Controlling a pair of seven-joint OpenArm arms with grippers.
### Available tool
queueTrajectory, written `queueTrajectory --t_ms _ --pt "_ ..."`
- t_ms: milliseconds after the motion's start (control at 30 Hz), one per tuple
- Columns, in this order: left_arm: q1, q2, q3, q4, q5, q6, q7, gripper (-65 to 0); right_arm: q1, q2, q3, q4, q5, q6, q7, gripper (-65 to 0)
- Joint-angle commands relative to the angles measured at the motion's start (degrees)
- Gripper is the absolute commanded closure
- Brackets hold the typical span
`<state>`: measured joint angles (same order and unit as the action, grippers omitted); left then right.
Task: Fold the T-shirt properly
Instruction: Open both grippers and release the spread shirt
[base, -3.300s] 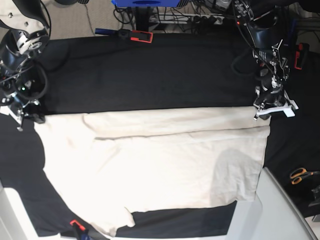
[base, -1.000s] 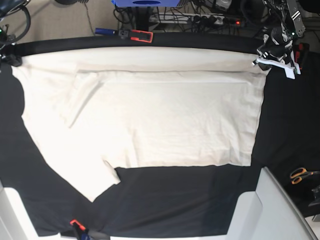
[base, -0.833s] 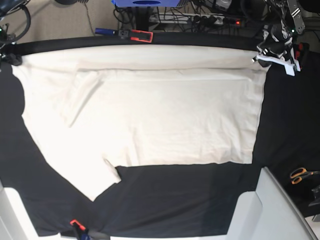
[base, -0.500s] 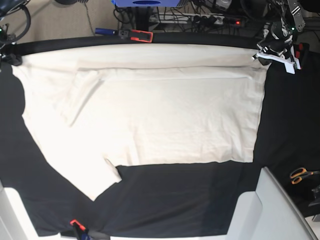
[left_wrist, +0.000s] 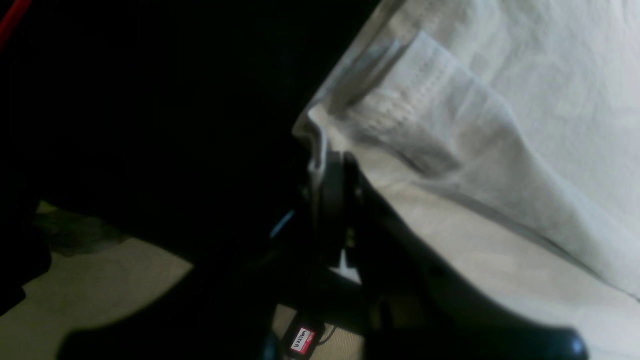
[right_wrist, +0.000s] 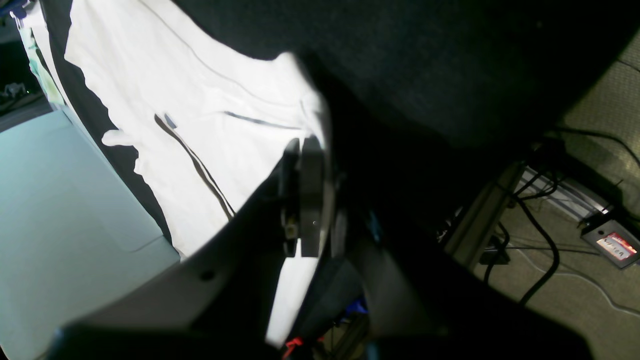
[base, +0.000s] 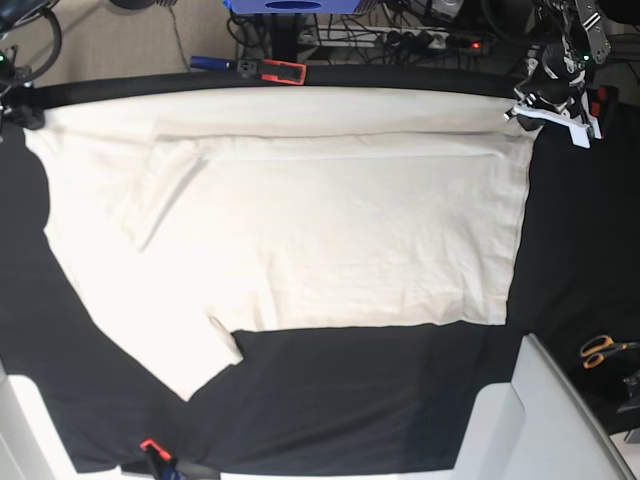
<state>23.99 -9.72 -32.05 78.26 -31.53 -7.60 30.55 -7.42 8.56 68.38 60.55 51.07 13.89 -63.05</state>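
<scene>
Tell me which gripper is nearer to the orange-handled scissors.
Left. The left gripper pinches the T-shirt corner at the table's far edge, on the same side as the scissors. The right gripper holds the opposite far corner, across the whole shirt.

No text can be read with confidence. A small red-and-white tag (left_wrist: 303, 341) in the left wrist view carries dark lettering too blurred to make out, and a red-and-white label (right_wrist: 612, 246) on a floor device in the right wrist view is equally illegible.
</scene>
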Motion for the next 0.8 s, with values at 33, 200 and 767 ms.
queueTrajectory --t_ms 33,200,767 --pt "0.41 -1.23 -0.87 0.82 0.98 1.13 -1.05 0.0 -0.54 1.51 0.59 1.2 1.02 -0.31 1.99 -1.2" --pt "0.14 -1.23 -0.87 0.82 0.98 1.13 -1.05 0.0 -0.62 1.51 0.59 1.2 0.93 -0.31 1.9 -1.2" --pt "0.5 -1.05 -3.07 0.2 2.91 1.31 -0.96 -19.6 -0.71 0.28 6.39 1.2 0.93 -0.22 1.64 -39.5"
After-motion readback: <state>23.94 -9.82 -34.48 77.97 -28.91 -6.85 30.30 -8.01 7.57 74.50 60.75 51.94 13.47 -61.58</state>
